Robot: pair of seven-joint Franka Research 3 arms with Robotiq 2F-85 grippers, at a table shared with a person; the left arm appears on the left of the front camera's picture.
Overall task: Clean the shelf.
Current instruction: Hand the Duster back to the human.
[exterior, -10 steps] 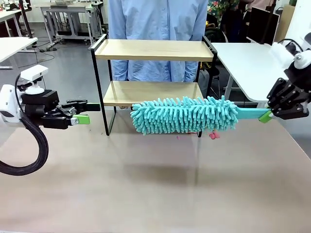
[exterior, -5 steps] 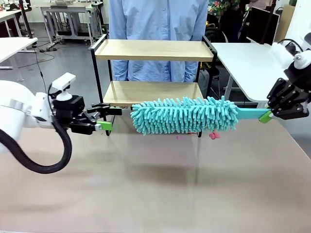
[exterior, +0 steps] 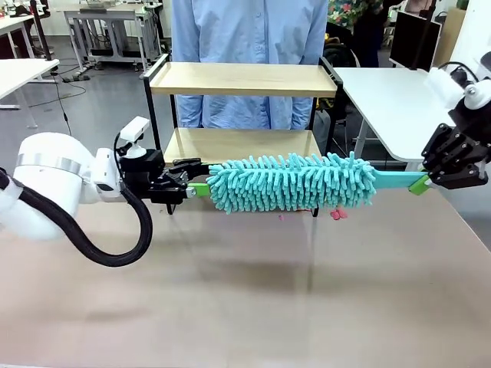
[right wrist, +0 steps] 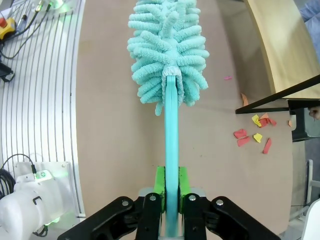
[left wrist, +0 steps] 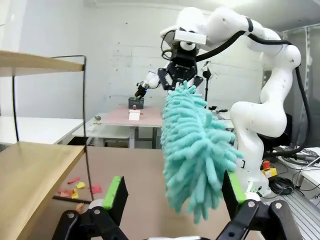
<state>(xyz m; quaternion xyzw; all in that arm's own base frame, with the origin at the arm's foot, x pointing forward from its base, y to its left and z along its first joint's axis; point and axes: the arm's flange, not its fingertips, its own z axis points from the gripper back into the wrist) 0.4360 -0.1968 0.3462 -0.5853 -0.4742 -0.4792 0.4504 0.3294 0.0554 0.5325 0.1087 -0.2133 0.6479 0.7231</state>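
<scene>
The shelf (exterior: pixel 242 79) stands at the table's far side, two wooden boards in a black frame. In front of its lower board a fluffy teal duster (exterior: pixel 291 182) hangs level above the table. My right gripper (exterior: pixel 420 182) is shut on the duster's flat teal handle (right wrist: pixel 171 140). My left gripper (exterior: pixel 198 185) is open at the duster's left end. In the left wrist view the duster's head (left wrist: pixel 197 160) hangs between my green pads (left wrist: pixel 116 197), and they do not pinch it. The lower board (left wrist: pixel 30 175) lies to the left there.
A person in a blue shirt (exterior: pixel 249 31) stands right behind the shelf. Small red and yellow paper scraps (right wrist: pixel 252 135) lie on the table by the shelf's foot, and a pink one (exterior: pixel 337 214) lies under the duster. A white table (exterior: pixel 399 100) is at the back right.
My left arm has swung right across the table until its open fingers reached the duster's left end. The right arm and the duster have stayed still.
</scene>
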